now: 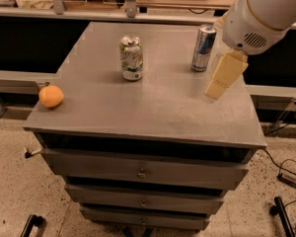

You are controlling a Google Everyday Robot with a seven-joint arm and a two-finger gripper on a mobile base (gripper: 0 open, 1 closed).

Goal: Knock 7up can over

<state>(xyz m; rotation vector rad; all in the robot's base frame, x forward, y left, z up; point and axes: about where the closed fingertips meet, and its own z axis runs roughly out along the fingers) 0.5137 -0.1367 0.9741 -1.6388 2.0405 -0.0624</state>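
Observation:
The 7up can (131, 58) is short and stout, white with green markings and a silver top. It stands upright on the grey cabinet top (153, 102), left of centre towards the back. My gripper (215, 89) hangs over the right side of the top, pointing down and left, well to the right of the 7up can and apart from it. The white arm reaches in from the upper right corner.
A taller, slim blue-and-silver can (203, 48) stands upright at the back right, just behind and left of my gripper. An orange (51, 96) lies near the left front edge. Drawers sit under the top. Cables lie on the floor at right.

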